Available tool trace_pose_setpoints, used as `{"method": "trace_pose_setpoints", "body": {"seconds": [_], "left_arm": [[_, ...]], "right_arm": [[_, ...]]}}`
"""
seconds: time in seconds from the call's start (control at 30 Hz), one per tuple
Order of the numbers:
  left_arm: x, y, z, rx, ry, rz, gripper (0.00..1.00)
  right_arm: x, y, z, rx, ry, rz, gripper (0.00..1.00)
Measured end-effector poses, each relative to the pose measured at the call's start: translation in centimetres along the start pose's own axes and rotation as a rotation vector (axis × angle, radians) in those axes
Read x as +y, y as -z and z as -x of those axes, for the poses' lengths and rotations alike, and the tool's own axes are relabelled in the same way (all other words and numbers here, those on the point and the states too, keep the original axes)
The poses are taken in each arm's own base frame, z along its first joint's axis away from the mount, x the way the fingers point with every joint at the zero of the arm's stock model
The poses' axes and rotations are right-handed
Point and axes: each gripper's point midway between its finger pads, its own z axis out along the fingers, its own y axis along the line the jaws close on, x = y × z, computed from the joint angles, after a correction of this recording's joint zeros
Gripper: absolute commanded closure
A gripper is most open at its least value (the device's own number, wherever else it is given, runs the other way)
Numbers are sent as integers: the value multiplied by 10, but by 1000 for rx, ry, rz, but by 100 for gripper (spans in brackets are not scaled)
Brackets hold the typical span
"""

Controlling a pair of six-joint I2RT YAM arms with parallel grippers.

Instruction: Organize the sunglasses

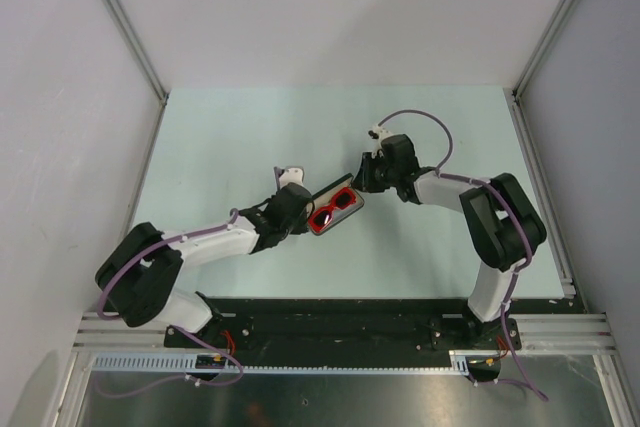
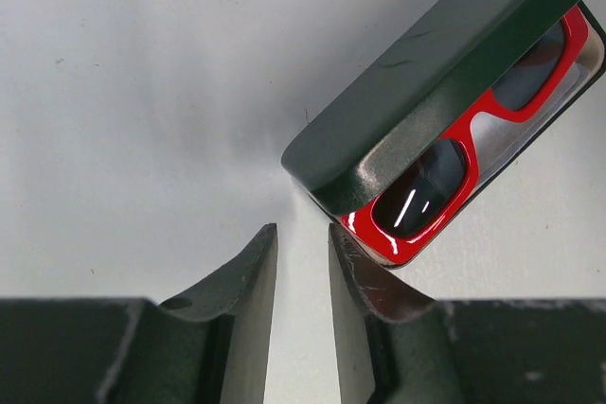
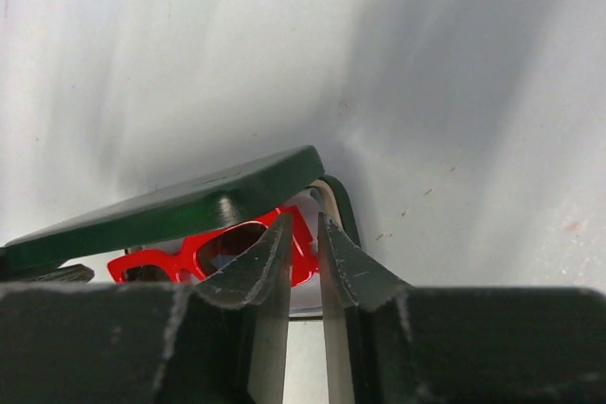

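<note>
Where pale table (image 1: 230, 137) bears a part-open black case (image 2: 445, 73) at centre: left gripper (image 2: 301, 234) at lower left of case, fingers parted, empty; right gripper (image 3: 305, 224) at upper right, narrowly parted, closing; sunglasses (image 1: 335, 210) inside case, between grippers.

A black glasses case (image 1: 330, 189) lies near the middle of the pale green table (image 1: 230, 137), its lid partly raised, showing grey lining.
</note>
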Motion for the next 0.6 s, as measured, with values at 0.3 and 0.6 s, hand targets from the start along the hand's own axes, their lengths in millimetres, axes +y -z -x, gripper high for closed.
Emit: {"method": "trace_pose_setpoints", "body": {"seconds": [0.3, 0.6], "left_arm": [[2, -4, -5, 15, -9, 11, 66], [1, -10, -14, 48, -29, 8, 64]], "right_arm": [[-10, -14, -22, 67, -32, 2, 91], [-11, -12, -29, 91, -22, -5, 92]]}}
